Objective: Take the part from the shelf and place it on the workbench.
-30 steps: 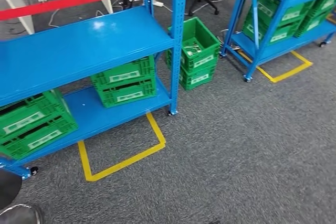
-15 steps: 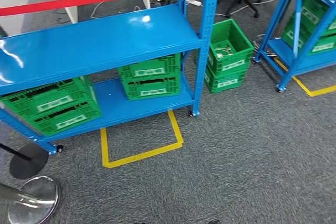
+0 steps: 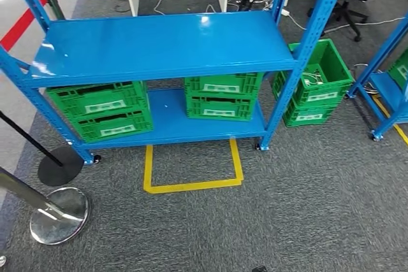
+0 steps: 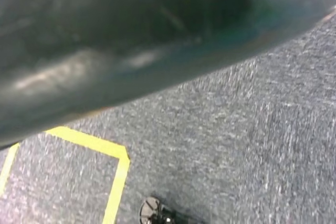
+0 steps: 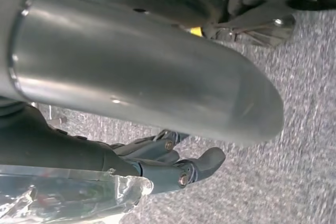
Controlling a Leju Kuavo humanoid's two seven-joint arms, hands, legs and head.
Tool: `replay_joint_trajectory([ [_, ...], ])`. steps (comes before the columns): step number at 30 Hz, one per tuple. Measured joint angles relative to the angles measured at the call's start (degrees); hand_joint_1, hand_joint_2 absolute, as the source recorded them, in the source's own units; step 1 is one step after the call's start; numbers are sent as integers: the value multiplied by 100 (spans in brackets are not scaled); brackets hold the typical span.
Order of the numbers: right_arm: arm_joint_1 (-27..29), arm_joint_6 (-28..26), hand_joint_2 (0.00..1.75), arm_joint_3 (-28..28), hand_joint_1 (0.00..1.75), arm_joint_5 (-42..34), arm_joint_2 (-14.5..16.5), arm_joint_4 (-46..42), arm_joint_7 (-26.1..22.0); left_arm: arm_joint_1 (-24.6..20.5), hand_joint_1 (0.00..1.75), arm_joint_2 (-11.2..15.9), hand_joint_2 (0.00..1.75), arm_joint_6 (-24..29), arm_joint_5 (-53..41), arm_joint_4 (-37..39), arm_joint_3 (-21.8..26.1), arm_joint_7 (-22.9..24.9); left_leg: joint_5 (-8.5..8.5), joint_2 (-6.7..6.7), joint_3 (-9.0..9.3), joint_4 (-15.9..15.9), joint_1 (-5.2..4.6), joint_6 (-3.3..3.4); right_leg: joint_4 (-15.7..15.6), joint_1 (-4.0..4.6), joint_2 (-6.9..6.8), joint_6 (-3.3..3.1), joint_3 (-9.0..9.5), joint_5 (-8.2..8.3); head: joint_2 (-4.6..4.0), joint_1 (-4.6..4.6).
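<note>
Right hand [image 5: 130,169] first: its dark fingers [image 5: 206,160] reach out beyond a crinkled clear wrap [image 5: 67,198]. With only carpet behind them, I judge the fingers to be empty. The left hand's fingers I cannot tell.

In the head view the blue shelf [image 3: 163,46] spans the upper middle of the frame, green crates [image 3: 221,97] sit on its lower level and a yellow floor outline [image 3: 192,186] lies at centre.

So this looks like the step before the pick. The next move calls for going to the shelf and taking the part.
</note>
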Motion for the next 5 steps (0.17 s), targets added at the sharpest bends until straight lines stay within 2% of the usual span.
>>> replay_joint_trajectory([
  [1,1,28,0,-1,0,-8,-1,0,-7,3,0,-1,0,-31,26,5,1,-17,-4,-42,9,2,5,-6,-139,-6,1,3,24,158,0,0],
  [3,-3,57,0,-2,0,-20,-1,0,-15,2,0,-2,0,-51,60,13,3,-37,-21,-107,30,11,17,-42,-900,-33,24,13,323,618,0,4],
  [4,-7,64,0,-2,0,-25,-1,0,-17,0,0,3,0,-50,69,16,3,-39,-35,-133,29,33,11,-71,-1275,-47,62,6,482,777,0,8],
  [5,-9,66,0,-2,0,-28,-1,0,-18,-1,0,6,0,-50,74,17,4,-39,-42,-144,31,42,8,-88,-1472,-56,82,7,568,854,0,12],
])
